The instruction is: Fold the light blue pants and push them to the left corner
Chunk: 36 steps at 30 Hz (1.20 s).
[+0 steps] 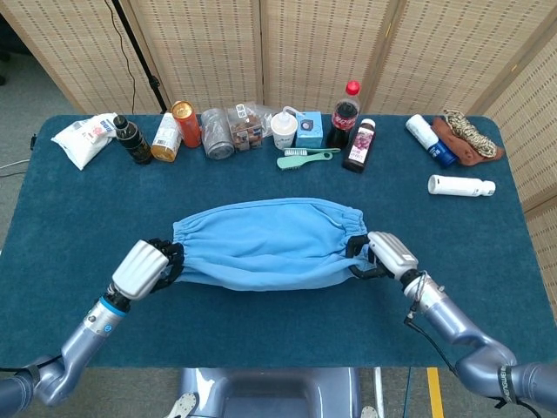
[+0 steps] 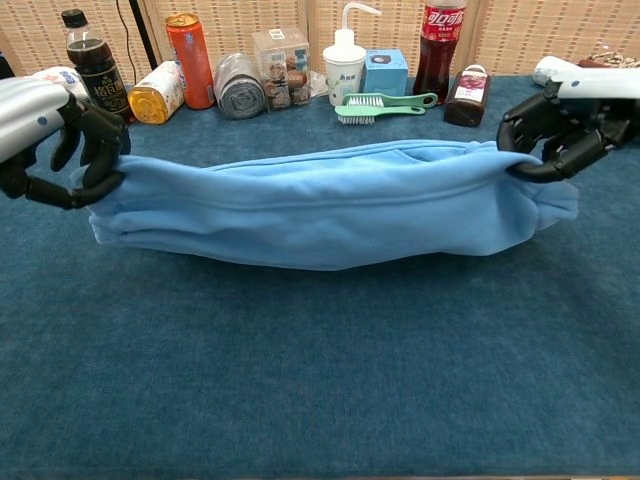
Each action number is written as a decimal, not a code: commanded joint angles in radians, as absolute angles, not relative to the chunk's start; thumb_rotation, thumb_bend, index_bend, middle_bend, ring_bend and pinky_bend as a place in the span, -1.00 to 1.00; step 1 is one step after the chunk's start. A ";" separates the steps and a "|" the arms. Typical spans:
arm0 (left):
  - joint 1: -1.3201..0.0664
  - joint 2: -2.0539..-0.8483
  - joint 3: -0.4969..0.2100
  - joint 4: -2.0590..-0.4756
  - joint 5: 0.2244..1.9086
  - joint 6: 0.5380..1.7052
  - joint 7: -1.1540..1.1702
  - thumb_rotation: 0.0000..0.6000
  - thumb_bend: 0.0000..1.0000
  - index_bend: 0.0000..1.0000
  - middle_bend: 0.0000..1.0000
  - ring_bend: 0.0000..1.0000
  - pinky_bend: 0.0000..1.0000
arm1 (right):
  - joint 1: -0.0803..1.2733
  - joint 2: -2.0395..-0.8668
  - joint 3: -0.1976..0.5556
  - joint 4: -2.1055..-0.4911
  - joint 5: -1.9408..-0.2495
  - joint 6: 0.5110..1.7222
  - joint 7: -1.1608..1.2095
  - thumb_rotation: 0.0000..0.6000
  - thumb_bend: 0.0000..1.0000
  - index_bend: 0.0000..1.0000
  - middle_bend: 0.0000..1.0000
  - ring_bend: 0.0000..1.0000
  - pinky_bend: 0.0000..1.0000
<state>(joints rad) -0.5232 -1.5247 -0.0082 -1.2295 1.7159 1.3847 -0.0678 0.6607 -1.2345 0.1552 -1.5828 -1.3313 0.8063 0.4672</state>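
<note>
**Fold in hand, both ends lifted**

Woven screens close off the back of a dark blue carpeted surface (image 1: 278,335), and I use the light blue pants (image 1: 265,248) as my landmark. They lie lengthwise across the middle of the surface, doubled over on themselves, the near edge raised and sagging between my two grips.

My left hand (image 1: 144,268) sits at the pants' left end with its fingers curled around the bunched cloth; it holds that end clear of the surface in the chest view. My right hand (image 1: 383,255) is at the pants' right end, fingers closed on the gathered cuff there. Neither hand is spread.

Behind the pants runs a row of clutter: a dark drink bottle (image 1: 132,139), an orange can (image 1: 185,123), a white squeeze bottle (image 1: 284,129), a green brush (image 1: 305,158) and a cola bottle (image 1: 345,113). Well beyond the pants' right end lies a white tube (image 1: 461,185).

I judge the fold is underway and the push to the left corner not yet begun. My worry is uneven tension: if one hand releases first, the layers could slide apart. Carrying the edge too far back could also drag cloth into the brush, just behind the pants.
</note>
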 commanded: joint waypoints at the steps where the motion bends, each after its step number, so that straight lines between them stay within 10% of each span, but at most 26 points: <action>1: -0.547 -1.494 -0.043 -1.264 1.671 1.340 -0.044 1.00 0.31 0.59 0.15 0.23 0.40 | 0.701 -1.215 0.196 -1.582 -1.263 0.749 0.459 1.00 0.19 0.27 0.04 -0.08 0.19; 22: -0.623 -1.558 -0.135 -1.169 1.466 1.135 -0.025 1.00 0.22 0.57 0.15 0.17 0.40 | 0.846 -1.287 0.233 -1.394 -0.968 0.594 0.241 1.00 0.20 0.27 0.04 -0.08 0.20; 33: -0.636 -1.607 -0.160 -1.137 1.396 1.110 0.092 1.00 0.10 0.32 -0.14 -0.33 0.15 | 0.856 -1.365 0.243 -1.301 -0.928 0.628 0.202 1.00 0.20 0.23 0.02 -0.11 0.19; 36: -0.634 -1.614 -0.161 -1.136 1.371 1.100 0.140 1.00 0.04 -0.02 -0.47 -0.63 -0.14 | 0.850 -1.371 0.247 -1.297 -0.949 0.638 0.209 1.00 -0.34 -0.27 -0.40 -0.51 -0.02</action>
<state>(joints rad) -0.6352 -1.6081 -0.1589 -1.1375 1.3860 1.1053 0.1158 0.8539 -1.3668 0.2441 -1.3010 -0.9393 0.6373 0.2058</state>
